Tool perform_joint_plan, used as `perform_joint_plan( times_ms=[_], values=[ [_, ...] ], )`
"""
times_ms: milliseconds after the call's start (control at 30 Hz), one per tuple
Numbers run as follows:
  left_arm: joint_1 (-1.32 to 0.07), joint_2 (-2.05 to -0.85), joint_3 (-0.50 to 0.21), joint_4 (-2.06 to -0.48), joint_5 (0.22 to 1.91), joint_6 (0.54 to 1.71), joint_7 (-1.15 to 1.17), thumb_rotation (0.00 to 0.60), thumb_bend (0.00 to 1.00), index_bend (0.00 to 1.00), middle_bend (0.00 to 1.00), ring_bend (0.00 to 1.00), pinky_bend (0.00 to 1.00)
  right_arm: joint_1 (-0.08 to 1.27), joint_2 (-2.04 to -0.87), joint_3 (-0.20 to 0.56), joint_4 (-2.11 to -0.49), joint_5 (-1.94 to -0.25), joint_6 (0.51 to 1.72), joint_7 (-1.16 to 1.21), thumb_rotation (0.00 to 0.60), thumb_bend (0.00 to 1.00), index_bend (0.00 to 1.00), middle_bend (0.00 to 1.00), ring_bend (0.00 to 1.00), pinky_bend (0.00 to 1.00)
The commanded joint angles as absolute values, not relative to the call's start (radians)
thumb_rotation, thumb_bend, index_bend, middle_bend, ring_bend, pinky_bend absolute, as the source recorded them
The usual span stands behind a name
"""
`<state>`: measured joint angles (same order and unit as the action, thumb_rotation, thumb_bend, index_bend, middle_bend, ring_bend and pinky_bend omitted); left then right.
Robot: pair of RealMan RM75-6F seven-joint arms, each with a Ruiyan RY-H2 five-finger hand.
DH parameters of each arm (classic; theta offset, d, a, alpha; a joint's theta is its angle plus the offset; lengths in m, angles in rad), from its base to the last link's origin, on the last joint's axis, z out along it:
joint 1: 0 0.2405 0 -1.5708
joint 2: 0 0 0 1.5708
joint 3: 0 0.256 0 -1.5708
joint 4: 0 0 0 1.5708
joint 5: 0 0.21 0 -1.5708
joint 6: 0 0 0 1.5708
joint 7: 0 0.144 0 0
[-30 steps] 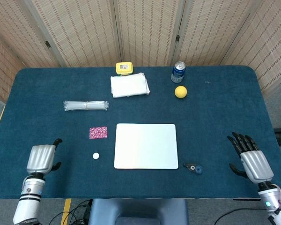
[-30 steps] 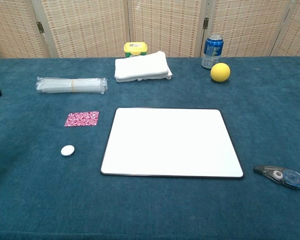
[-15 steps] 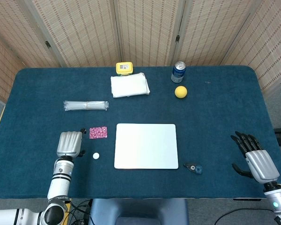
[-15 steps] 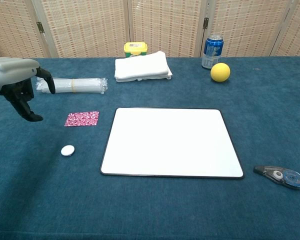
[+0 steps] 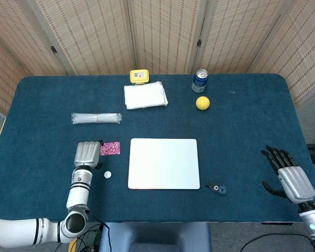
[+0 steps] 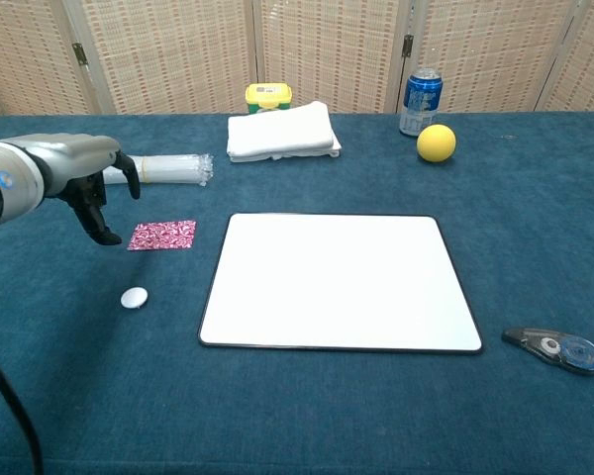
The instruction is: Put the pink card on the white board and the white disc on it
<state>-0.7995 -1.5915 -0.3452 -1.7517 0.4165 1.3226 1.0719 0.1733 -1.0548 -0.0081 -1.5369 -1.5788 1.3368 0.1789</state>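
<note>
A robot test station in a lab or studio, screened off for recording.

A table (image 5: 252, 131) covered in dark blue felt stands before folding woven-reed screens (image 5: 163, 34) that close off the background. Unrelated props are laid out apart on the cloth: a soda can (image 5: 200, 80), a yellow ball (image 5: 202, 103), a folded white towel (image 5: 145, 95), a correction-tape dispenser (image 6: 555, 348). Cables (image 5: 89, 233) trail on the floor below.

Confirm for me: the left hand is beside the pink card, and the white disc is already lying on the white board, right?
Not quite. The left hand is beside the pink card, but the white disc lies on the blue table, apart from the white board and off its left edge. The chest view shows this plainly.
</note>
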Motion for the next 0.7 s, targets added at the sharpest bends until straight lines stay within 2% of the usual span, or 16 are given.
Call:
perform_joint_plan(
  times_ms=[33, 200, 700],
  values=[
    [-0.831, -1.627, -0.351, -1.704, 0.39, 1.313, 1.062, 0.6, 0.27, 0.33, 1.0, 0.98, 0.98, 0.178, -1.05, -0.008, -1.532, -1.576, 1.329, 0.198, 0.6, 0.24, 0.0, 0.0, 0.0, 0.0],
    [-0.861, -1.659, -0.355, -1.647, 0.388, 1.29, 1.035, 0.6, 0.27, 0.33, 1.0, 0.98, 0.98, 0.182, -1.042, -0.011, -1.522, -1.577, 1.321, 0.233, 0.6, 0.24, 0.0, 0.0, 0.0, 0.0],
    [-0.898, -1.713, -0.328, -1.437, 0.421, 1.118, 0.893, 0.6, 0.27, 0.33, 1.0, 0.98, 0.98, 0.182, -1.035, -0.006, -1.506, -1.559, 1.317, 0.268, 0.6, 0.24, 0.0, 0.0, 0.0, 0.0]
  ],
)
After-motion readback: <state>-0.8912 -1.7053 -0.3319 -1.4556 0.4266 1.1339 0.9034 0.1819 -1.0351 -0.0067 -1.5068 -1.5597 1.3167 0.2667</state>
